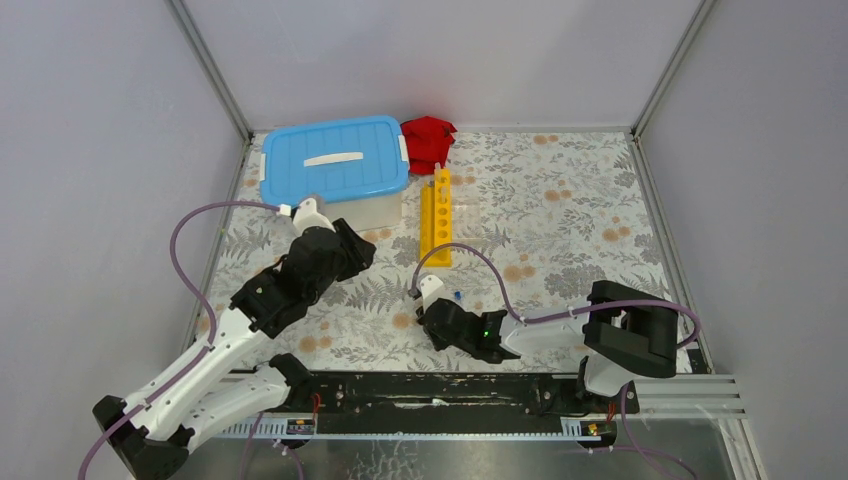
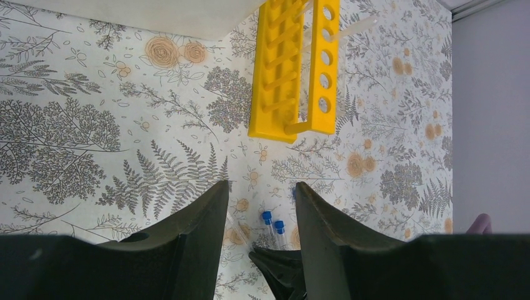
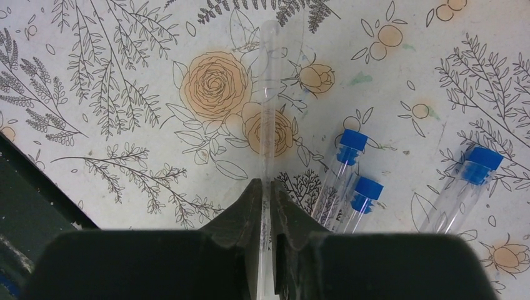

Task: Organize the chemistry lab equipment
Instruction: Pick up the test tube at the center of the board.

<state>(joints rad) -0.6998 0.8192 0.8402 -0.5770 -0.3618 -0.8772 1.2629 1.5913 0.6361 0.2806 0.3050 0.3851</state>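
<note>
My right gripper point(image 3: 267, 185) is shut on a thin clear glass rod point(image 3: 269, 94) that points away over the flowered table; it also shows in the top view point(image 1: 432, 299). Three clear blue-capped tubes point(image 3: 345, 167) point(image 3: 362, 197) point(image 3: 469, 181) lie on the table just right of it. My left gripper point(image 2: 261, 184) is open and empty, held above the table; it also shows in the top view point(image 1: 350, 250). The yellow holed rack point(image 1: 437, 215) point(image 2: 294, 69) lies beyond. The white blue-lidded tub point(image 1: 335, 160) stands at the back left. The ring stand is out of view.
A red cloth point(image 1: 428, 140) lies at the back beside the tub. Grey walls close in the table on the left, back and right. The black rail point(image 1: 430, 390) with the arm bases runs along the near edge.
</note>
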